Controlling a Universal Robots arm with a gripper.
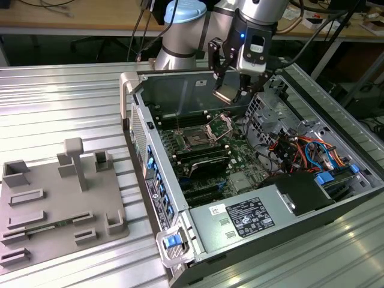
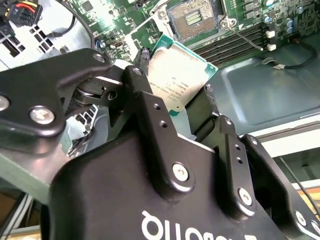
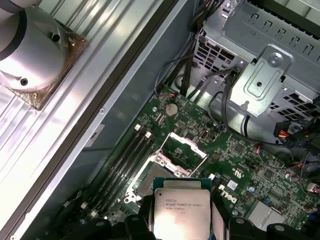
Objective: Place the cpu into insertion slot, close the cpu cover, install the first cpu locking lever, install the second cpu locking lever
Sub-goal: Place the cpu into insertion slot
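Observation:
My gripper [image 1: 230, 91] hangs above the open computer case, shut on the cpu [image 1: 223, 95], a flat square chip with a silvery top. In both wrist views the cpu [image 2: 175, 80] [image 3: 181, 211] sits between the black fingers [image 2: 145, 107], held by its edges. Below it lies the insertion slot [image 1: 197, 138] [image 2: 194, 19], a dark square socket in the green board, uncovered. The cpu partly hides the insertion slot [image 3: 146, 186] in the first wrist view. The cpu cover [image 1: 219, 125] [image 3: 182, 150], a thin metal frame, stands swung up at the socket's right side. A thin locking lever [image 2: 245, 37] sticks out beside the socket.
A grey power-supply box [image 1: 252, 219] fills the case's near end. A metal drive cage [image 1: 277, 111] and coloured cables [image 1: 306, 150] lie to the exterior view's right. Long black memory slots [image 1: 201, 157] flank the socket. A grey fixture plate [image 1: 54, 204] rests on the table at the left.

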